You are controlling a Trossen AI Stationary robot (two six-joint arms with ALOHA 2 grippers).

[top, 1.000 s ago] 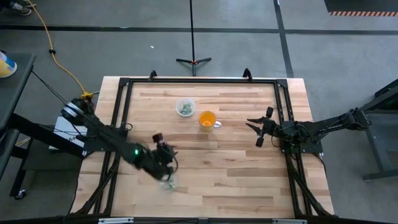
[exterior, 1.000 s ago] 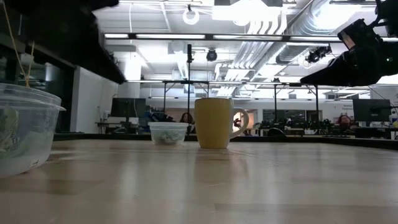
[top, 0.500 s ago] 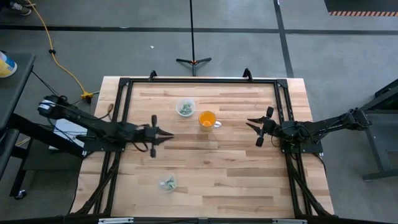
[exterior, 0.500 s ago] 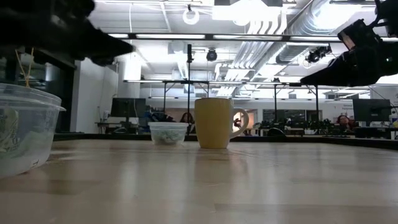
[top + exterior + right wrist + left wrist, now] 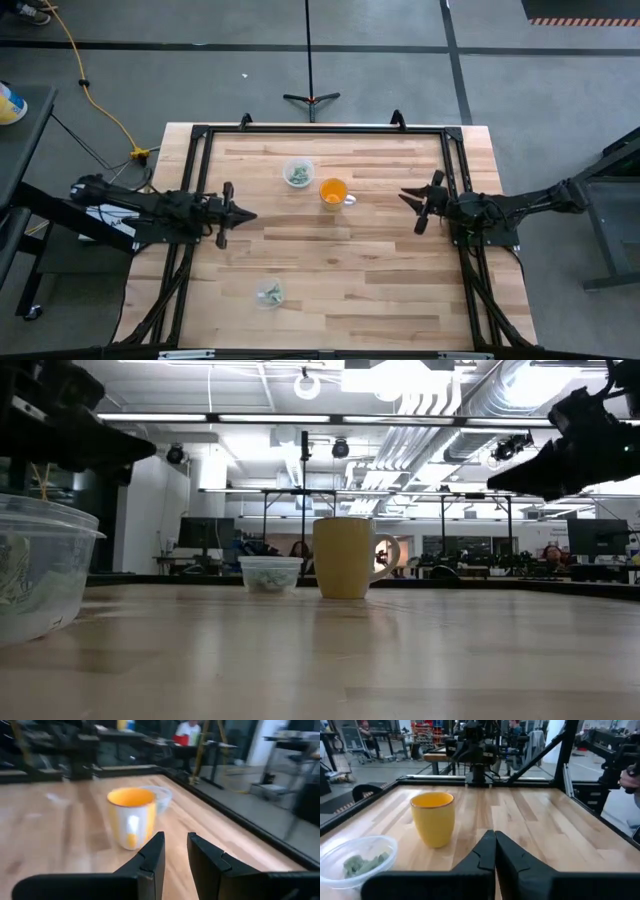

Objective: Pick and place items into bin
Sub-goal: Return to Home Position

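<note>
Several small pale green items lie in two clear bowls: one (image 5: 297, 173) at the table's far middle, one (image 5: 268, 293) near the front edge. The orange cup (image 5: 333, 191) stands beside the far bowl. My left gripper (image 5: 246, 214) hovers level over the table's left part, pointing right, shut with nothing in it. In its wrist view the shut fingers (image 5: 494, 842) point past the cup (image 5: 433, 817) and the bowl of green pieces (image 5: 355, 865). My right gripper (image 5: 410, 203) hovers at the right, open by a narrow gap (image 5: 174, 845), facing the cup (image 5: 132, 817).
A black frame (image 5: 200, 140) runs round the wooden table top. Bare wood lies between the two grippers and across the near right. In the low view the near bowl (image 5: 40, 570) fills the left edge. People show in the room behind.
My left gripper has risen from over the near bowl and gone toward the table's far and left edges. It has turned from slanting down to lying level, pointing right. The near bowl with its green pieces stays in place.
</note>
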